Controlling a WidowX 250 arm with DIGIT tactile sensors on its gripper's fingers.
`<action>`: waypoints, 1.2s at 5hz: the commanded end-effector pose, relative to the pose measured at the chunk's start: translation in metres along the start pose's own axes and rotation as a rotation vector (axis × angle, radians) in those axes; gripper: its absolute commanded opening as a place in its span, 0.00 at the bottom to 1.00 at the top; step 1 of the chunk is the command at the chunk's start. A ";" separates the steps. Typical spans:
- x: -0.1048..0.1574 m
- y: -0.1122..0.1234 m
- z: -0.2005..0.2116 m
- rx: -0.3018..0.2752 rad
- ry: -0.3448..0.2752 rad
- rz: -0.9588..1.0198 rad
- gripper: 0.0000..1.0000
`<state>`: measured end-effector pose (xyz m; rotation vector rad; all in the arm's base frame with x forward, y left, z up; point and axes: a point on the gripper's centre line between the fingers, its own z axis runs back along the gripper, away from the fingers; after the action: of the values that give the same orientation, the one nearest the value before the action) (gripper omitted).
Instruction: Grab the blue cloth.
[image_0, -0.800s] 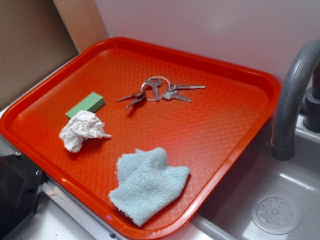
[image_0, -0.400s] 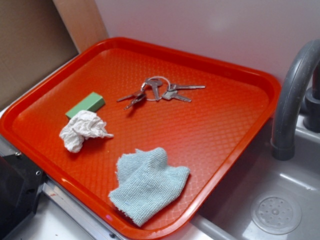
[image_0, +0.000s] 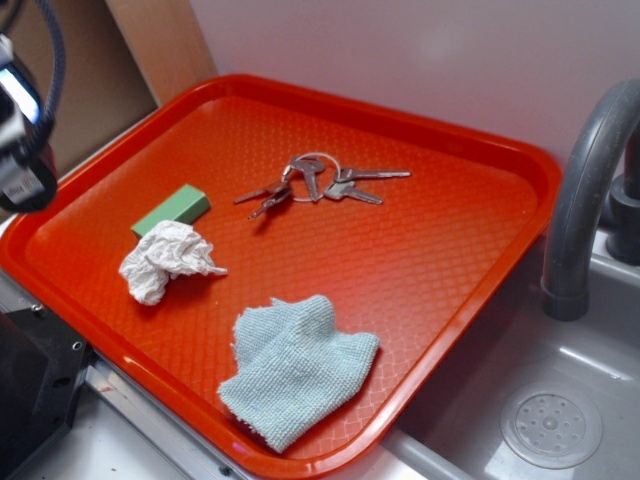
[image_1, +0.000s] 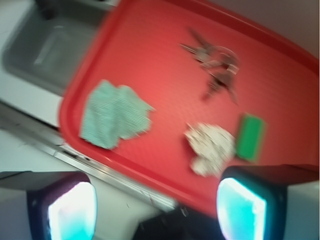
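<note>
pincer (image_1: 155, 207) spread wide, empty, raised

Tray (image_0: 470, 150): cloth (image_0: 295, 368) front, tissue (image_0: 165, 260) left, keys (image_0: 318, 182) behind; sink (image_0: 500, 380) right.

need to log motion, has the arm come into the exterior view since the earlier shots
Yes. The gripper now shows at the upper left, above the red tray's left corner.

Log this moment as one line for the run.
phase: approach | gripper: open, above tray edge | pale blue-grey terry cloth: untouched, flat on red plastic tray
</note>
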<state>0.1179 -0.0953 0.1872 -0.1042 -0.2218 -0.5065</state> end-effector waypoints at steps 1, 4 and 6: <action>0.000 -0.014 -0.030 -0.052 -0.058 -0.195 1.00; 0.000 -0.014 -0.030 -0.052 -0.058 -0.195 1.00; 0.014 -0.021 -0.068 -0.034 -0.055 -0.143 1.00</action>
<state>0.1362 -0.1262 0.1155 -0.1234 -0.2427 -0.6468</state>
